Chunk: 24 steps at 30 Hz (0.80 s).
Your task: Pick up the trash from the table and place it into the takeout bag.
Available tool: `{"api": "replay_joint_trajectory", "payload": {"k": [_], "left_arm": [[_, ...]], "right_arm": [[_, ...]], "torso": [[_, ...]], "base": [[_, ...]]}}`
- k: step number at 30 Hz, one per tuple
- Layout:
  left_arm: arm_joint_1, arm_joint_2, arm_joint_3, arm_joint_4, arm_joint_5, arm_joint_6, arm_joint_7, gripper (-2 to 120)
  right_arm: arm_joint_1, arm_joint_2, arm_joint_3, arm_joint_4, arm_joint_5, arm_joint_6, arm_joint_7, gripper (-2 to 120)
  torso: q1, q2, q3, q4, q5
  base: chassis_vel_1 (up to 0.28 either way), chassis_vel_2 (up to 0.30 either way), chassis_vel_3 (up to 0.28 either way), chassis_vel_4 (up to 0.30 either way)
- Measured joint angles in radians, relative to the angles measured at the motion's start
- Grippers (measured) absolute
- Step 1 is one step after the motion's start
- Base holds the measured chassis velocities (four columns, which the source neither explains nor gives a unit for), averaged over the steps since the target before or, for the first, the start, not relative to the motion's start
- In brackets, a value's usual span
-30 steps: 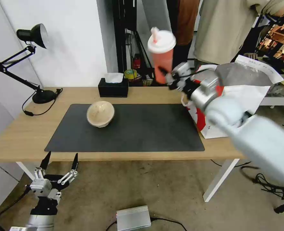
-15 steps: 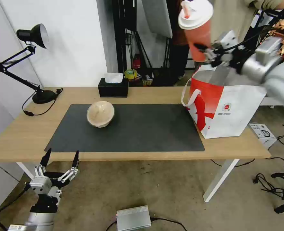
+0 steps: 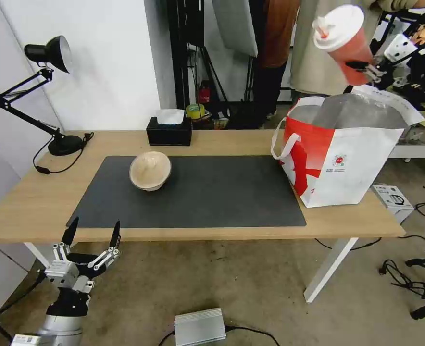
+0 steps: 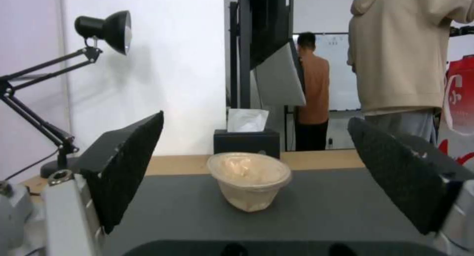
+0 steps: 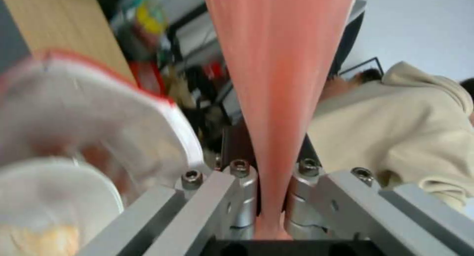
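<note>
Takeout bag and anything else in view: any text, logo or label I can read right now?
Bag: small round red logo with a line of print under it, too small to read.
Bag's top flap: rows of print, too small to read.
Box on the floor: markings, unreadable.
Cup: no text visible.

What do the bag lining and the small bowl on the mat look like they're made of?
The red-and-white takeout bag looks foil-lined: its inside is silvery and reflective. The beige-tan bowl on the dark grey mat seems to be matte pulp or paper fibre under a clear plastic lid, though that's uncertain.
</note>
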Motion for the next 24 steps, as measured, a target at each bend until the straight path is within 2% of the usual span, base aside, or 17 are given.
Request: {"api": "replay_joint_trajectory", "payload": {"k": [7, 17, 24], "left_arm": [[0.006, -0.004, -0.009, 0.003, -0.014, -0.014, 0.001, 100], [-0.002, -0.013, -0.015, 0.005, -0.015, -0.015, 0.001, 100], [-0.003, -0.013, -0.018, 0.002, -0.018, -0.014, 0.001, 100]], "right_arm": [[0.122, 0.058, -0.120, -0.104, -0.102, 0.017, -0.085, 3], [0.165, 0.130, -0.194, -0.227, -0.233, 0.071, -0.131, 3], [0.158, 0.153, -0.214, -0.269, -0.265, 0.082, -0.145, 3]], "torso": [[0.000, 0.000, 0.000, 0.0003, -0.0003], [0.000, 0.000, 0.000, 0.0002, -0.0002], [0.000, 0.000, 0.000, 0.0002, -0.0004]], "base": [[0.000, 0.000, 0.000, 0.000], [0.000, 0.000, 0.000, 0.000], [0.000, 0.000, 0.000, 0.000]]}}
